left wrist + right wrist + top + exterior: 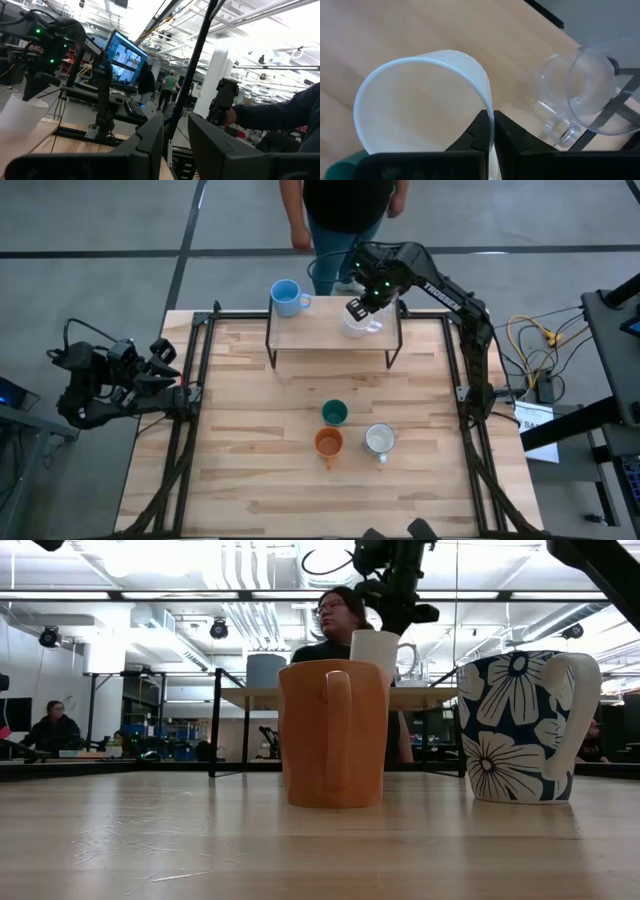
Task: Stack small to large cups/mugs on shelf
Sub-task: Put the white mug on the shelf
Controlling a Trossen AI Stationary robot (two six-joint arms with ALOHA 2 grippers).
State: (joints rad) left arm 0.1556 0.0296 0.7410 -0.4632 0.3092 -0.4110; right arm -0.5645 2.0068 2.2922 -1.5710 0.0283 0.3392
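Note:
The wooden shelf (330,340) stands at the table's far edge. A light blue mug (287,297) stands on its left end. A clear glass mug (580,95) stands on its right end. My right gripper (360,308) is over the shelf's right part, shut on a white cup (420,105), which also shows in the low view (375,648). A dark green cup (333,413), an orange mug (329,443) and a white flowered mug (379,440) stand on the table's middle. My left gripper (175,145) is open and empty at the table's left edge. My right gripper holds the white cup by its rim (487,107), one finger inside the cup and one outside. The fingers come from above, pointing down. The cup is mouth up over the shelf beside the glass mug; the orange mug hides whether its base rests on the shelf.
A person (340,210) stands just beyond the table's far edge, behind the shelf. Black frame rails (195,410) run along the table's left and right sides. There is bare shelf top between the blue mug and the white cup.

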